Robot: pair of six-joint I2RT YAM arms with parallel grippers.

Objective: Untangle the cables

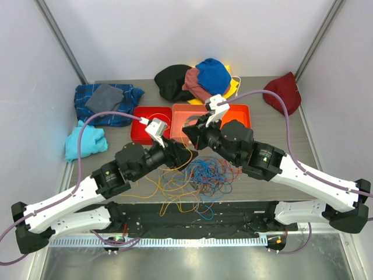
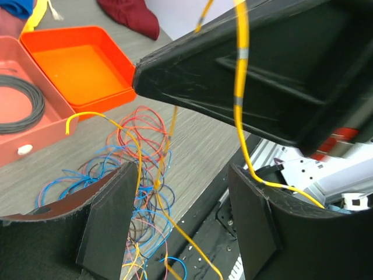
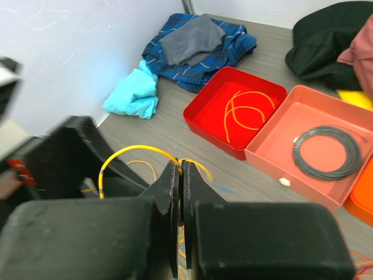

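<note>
- Three shallow plastic trays at twelve o'clock: red tray (image 1: 141, 121), salmon tray (image 1: 180, 116), orange tray (image 1: 242, 112).
- One coil of dark-grey cable.
- Eight crumpled cloths: plaid cloth (image 1: 87, 108), grey cloth (image 1: 105, 98) and turquoise cloth (image 1: 84, 143) at ten o'clock; black cloth (image 1: 172, 81), dusty-red cloth (image 1: 195, 86), royal-blue cloth (image 1: 213, 74) and yellow cloth (image 1: 233, 88) at twelve; maroon cloth (image 1: 285, 90) at two.
- Thin flexible cables (image 1: 204, 175), four colours, at six o'clock: too tangled to count.

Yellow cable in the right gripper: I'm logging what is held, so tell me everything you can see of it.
The yellow cable is string-thin, with smooth, plastic-looking bright yellow insulation. It is pinched between the shut fingers of the right gripper. From the pinch it arches up and to the left in the right wrist view, then drops out of sight; a short stub curves out on the other side.
</note>
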